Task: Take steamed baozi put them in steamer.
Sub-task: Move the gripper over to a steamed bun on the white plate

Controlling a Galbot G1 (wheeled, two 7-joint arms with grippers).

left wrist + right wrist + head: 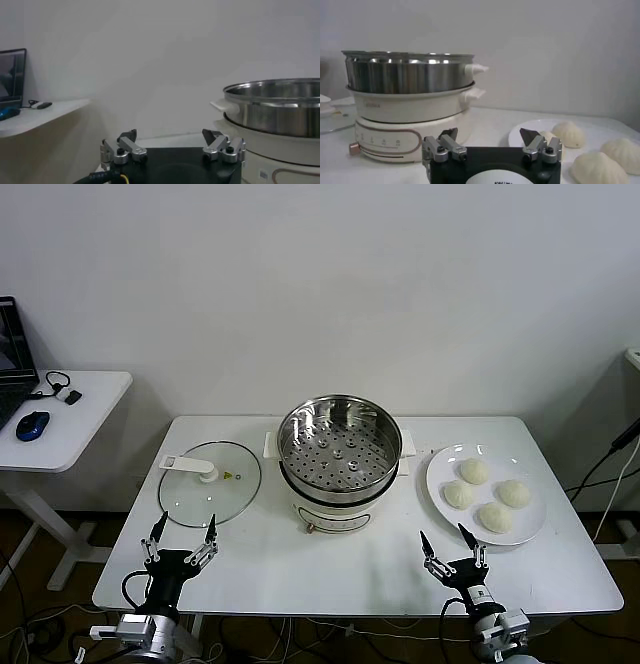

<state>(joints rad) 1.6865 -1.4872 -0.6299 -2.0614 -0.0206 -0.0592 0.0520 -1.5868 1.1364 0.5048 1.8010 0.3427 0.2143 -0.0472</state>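
Nothing picked yet; four cream-white domed baozi [486,494] wait on the round white plate [438,466].
Right gripper [449,545] spread, empty (left gripper [182,534] likewise); next, reach for a bun, then the shiny steel steamer [339,442].

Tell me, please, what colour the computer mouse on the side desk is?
Blue; the computer mouse shows best in the head view.

Bright, even light; soft shadows, slightly blurred wrist views.

We see a plain white wall [330,284] behind a white table [300,579]. To our left stands a smaller white side table [85,419], and on it lie a blue mouse [32,425] and a laptop [12,359]. Under both tables the floor [40,584] is dark, with cables [600,474] at our right.
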